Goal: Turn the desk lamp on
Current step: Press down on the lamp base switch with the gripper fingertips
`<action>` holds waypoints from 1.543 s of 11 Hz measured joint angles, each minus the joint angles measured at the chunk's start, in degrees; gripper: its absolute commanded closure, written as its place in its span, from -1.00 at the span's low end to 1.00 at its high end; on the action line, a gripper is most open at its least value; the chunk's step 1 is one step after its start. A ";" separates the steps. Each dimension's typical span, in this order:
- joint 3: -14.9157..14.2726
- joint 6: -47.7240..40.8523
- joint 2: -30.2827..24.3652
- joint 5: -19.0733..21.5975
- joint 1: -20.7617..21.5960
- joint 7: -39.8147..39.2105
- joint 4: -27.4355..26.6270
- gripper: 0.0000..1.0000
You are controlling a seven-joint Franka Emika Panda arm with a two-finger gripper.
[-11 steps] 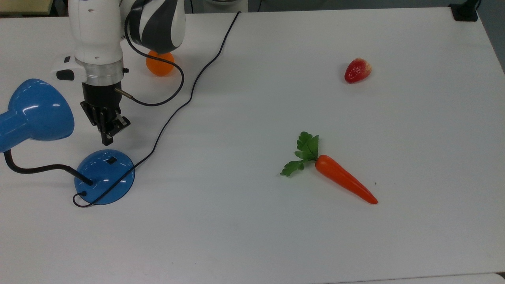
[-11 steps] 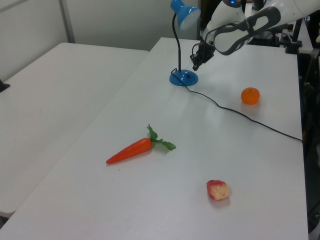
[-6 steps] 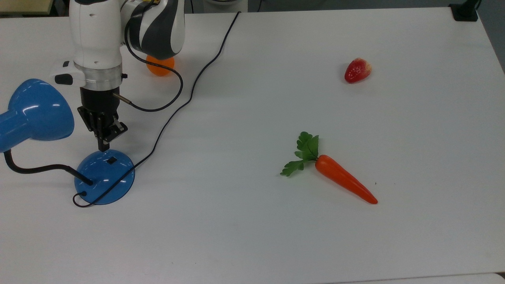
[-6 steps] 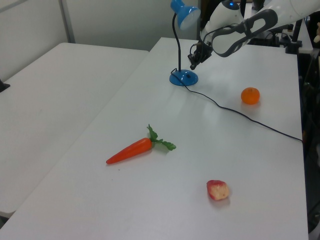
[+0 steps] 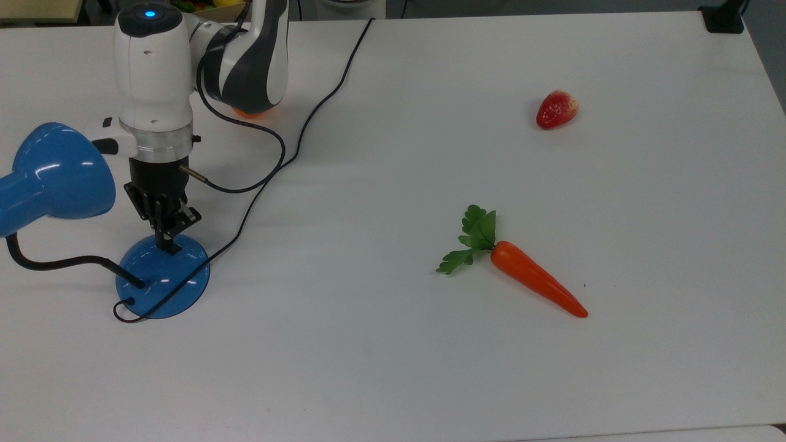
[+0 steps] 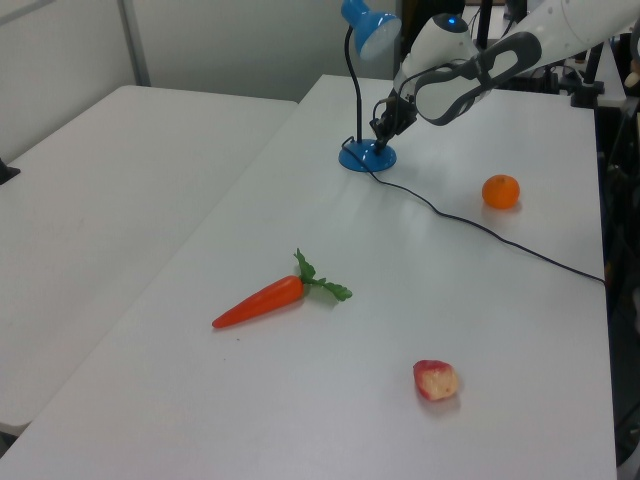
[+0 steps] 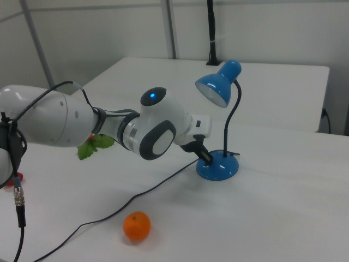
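White and wide, the worktop (image 5: 393,368) carries everything, with a second pale table beside it at the left view's left. Going from the top view's left: the glossy blue desk lamp (image 5: 163,276) stands near that edge, its bell-shaped shade (image 5: 58,175) leaning out over the worktop on a black bendy neck (image 5: 55,264) that rises from a round domed blue base. A thin black cord (image 5: 295,147) loops out of the base and runs away toward the far edge. The white and grey robot arm (image 5: 153,67) reaches down over the base, and the black gripper (image 5: 167,244) points straight at the dome, its tip on or just above the upper part of the base where the small switch would sit; the switch itself is hidden under the tip. The jaws look drawn close together, holding nothing. In the right view the gripper (image 7: 205,157) meets the base at its left side, with the shade (image 7: 218,84) high above it. A small round orange fruit (image 6: 500,191) lies behind the arm, well apart from the lamp (image 6: 367,155). Farther to the top view's right, an orange toy carrot with green leaves (image 5: 522,273) lies near the middle, and a red strawberry (image 5: 556,110) lies beyond it.
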 measured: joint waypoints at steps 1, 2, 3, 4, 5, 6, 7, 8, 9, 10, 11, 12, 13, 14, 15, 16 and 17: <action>0.00 0.00 0.39 0.00 0.01 0.00 0.50 0.92; 0.00 0.00 0.54 0.00 0.01 0.00 0.98 0.92; 0.00 0.00 0.61 0.00 0.01 0.00 1.22 0.92; 0.00 0.00 0.68 0.00 0.01 0.00 1.35 0.92; 0.00 0.00 0.72 0.00 0.01 0.00 1.36 0.92; 0.00 0.00 0.74 -0.01 0.02 0.00 1.36 0.92; 0.00 0.00 0.76 -0.01 0.04 0.00 1.36 0.92; 0.00 0.00 0.76 -0.01 0.06 0.00 1.37 0.92; 0.00 0.00 0.76 -0.01 0.08 0.00 1.42 0.92; 0.00 0.00 0.76 -0.01 0.09 0.00 1.56 0.92; 0.00 0.00 0.76 -0.01 0.12 0.00 1.69 0.92; 0.00 0.00 0.76 -0.01 0.20 0.00 1.72 0.92; 0.00 0.00 0.76 -0.01 0.30 0.00 1.72 0.92; 0.00 0.00 0.76 -0.01 0.43 0.00 1.72 0.92; 0.00 0.00 0.76 -0.01 0.57 0.00 1.72 0.92; 0.00 0.00 0.76 -0.01 0.62 0.00 1.72 0.92; 0.00 0.00 0.76 -0.02 0.62 0.00 1.72 0.92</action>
